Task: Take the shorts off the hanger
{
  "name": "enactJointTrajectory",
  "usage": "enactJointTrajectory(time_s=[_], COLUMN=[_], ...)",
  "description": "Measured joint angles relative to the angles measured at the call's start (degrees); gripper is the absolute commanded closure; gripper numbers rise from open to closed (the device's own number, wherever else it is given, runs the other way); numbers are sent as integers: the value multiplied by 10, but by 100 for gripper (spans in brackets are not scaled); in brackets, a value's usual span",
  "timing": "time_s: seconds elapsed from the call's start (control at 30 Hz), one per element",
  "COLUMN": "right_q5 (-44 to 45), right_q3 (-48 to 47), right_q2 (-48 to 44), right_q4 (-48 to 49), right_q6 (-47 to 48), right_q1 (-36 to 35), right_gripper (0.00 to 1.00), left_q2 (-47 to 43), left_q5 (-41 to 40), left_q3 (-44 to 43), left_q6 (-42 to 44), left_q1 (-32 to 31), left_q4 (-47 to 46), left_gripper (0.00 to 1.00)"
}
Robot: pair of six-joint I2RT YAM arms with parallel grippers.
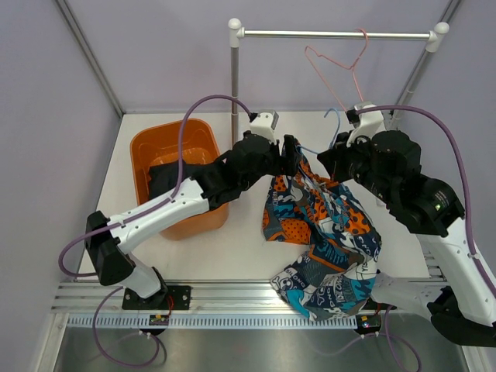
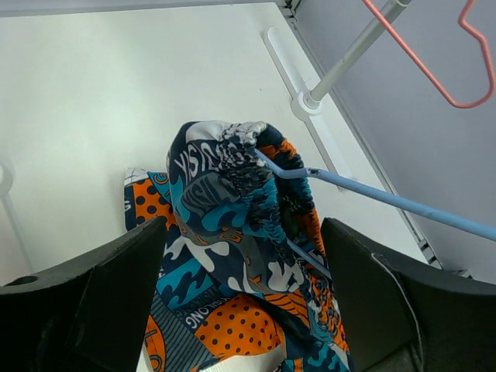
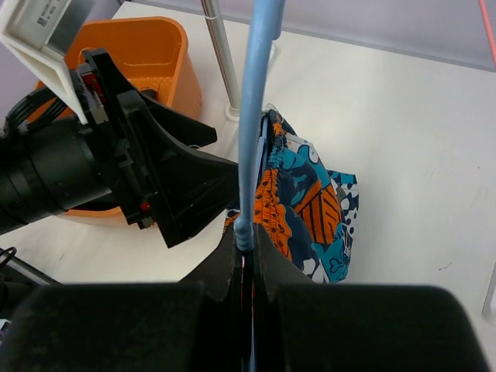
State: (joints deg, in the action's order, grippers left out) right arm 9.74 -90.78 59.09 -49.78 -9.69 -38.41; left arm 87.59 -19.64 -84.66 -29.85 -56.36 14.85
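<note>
Blue wire is what this turns on: the hanger (image 3: 256,116) is pinched in the right pincer (image 3: 248,244), whose jaws are closed flat on it with no gap showing. The patterned shorts (image 1: 322,225) have their gathered waistband bunched over the hanger's far end, away from that pincer. The rest of the cloth spills down from the hanger onto the desk (image 1: 232,248), toward the arm bases.

The left pincer (image 2: 244,232) is at that far end and spread wide. Its dark fingers (image 2: 116,287) stand either side of the waistband with fabric between them. I cannot tell whether they touch the cloth, but they have nothing gripped. It is clearly the nearer one to the shorts.

The hanger's long axis runs from the waistband back toward the right pincer. My guess is the cloth has to slide along that line and off the free end, away from the right arm.

The left wrist view shows the wire coming out of the elastic folds and running off to one side, which the overhead view also shows between the two arms. The right wrist view alone shows the clamp on the wire. The overhead view alone shows how much cloth trails below the hanger. It also shows an orange tub (image 1: 155,147) beyond the left arm and a pink hanger (image 1: 341,66) hooked on the rail (image 1: 333,34) behind.
</note>
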Motion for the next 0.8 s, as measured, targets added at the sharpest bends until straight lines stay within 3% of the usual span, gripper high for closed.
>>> enactJointTrajectory(time_s=[0.23, 0.37, 0.57, 0.7, 0.8], right_q5=[0, -2, -4, -5, -5], right_q3=[0, 0, -3, -7, -8], right_q2=[-2, -2, -2, -2, -2], right_q4=[0, 0, -3, -12, -15], right_q6=[0, 0, 0, 0, 0], right_q1=[0, 0, 0, 0, 0], right_gripper=[100, 100, 100, 100, 100], left_q2=[11, 12, 31, 44, 49], left_q5=[-14, -19, -18, -12, -10], left_q3=[-1, -1, -1, -2, -9], left_q6=[2, 6, 10, 11, 15], left_q1=[0, 1, 10, 19, 26], left_q4=[1, 0, 0, 0, 1], left_gripper=[27, 44, 62, 84, 92])
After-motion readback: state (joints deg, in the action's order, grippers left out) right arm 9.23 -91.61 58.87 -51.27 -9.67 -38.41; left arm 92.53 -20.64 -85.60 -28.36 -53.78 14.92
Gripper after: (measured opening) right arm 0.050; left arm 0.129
